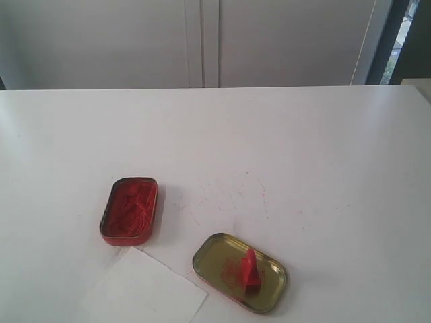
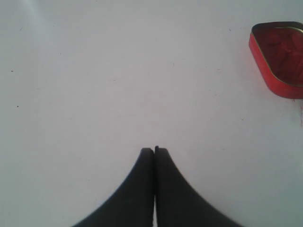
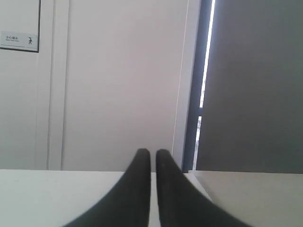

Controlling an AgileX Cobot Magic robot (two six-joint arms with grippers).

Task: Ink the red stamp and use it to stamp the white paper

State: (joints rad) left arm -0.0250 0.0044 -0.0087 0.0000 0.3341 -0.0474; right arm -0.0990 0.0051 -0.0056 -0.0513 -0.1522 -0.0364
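White tabletop holds the red stamp lying askew in a brass lid near the ink tin, the white paper just beside that tin, and with left gripper and right gripper both clenched empty, a careless pinch could skid the leaning stamp.

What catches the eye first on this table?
The open red rectangular tin of lumpy red ink paste stands out left of centre on the white tabletop. Right of it, nearer the camera, a tiny red plastic stamp rests in a brass-coloured tin lid smeared with red. A thin white paper sheet lies close to the tin.
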